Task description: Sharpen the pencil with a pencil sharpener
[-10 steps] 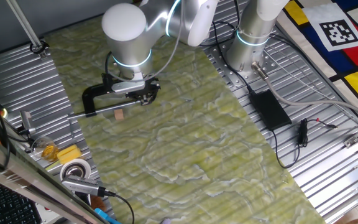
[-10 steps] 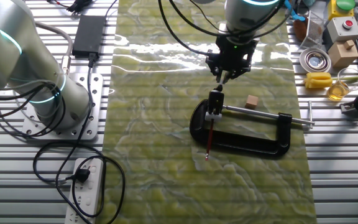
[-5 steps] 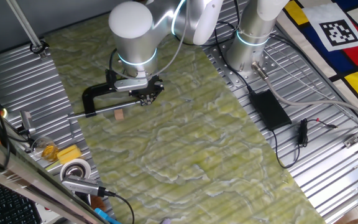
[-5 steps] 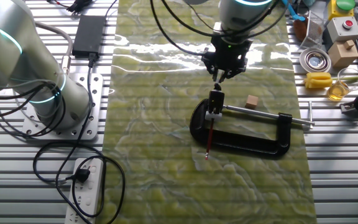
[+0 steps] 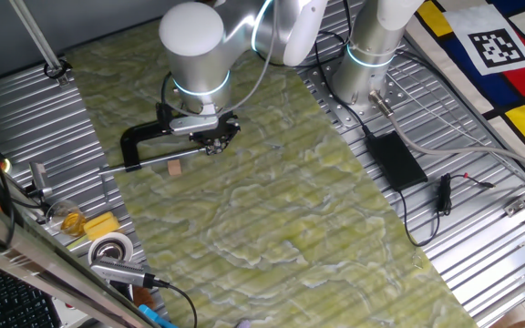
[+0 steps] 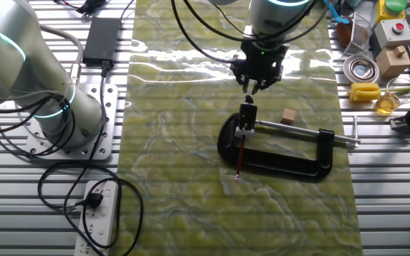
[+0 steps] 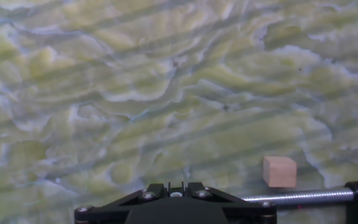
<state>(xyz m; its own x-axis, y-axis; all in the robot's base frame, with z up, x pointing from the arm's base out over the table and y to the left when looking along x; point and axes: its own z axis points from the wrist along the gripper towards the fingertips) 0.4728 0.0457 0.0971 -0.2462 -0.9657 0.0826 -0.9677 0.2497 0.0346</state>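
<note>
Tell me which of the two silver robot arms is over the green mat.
The silver arm with the fingers above the black C-shaped clamp; the other stands off the mat.

The pencil, a thin dark-red stick, ran straight from the small black pencil sharpener toward the counter's near edge, right of centre; whether it lay flat or tilted was unclear.

A robotics lab bench: a ribbed metal table covered by a green marbled mat, a robot arm base bolted near one edge, a power strip, and a printed marker tag at a corner.
</note>
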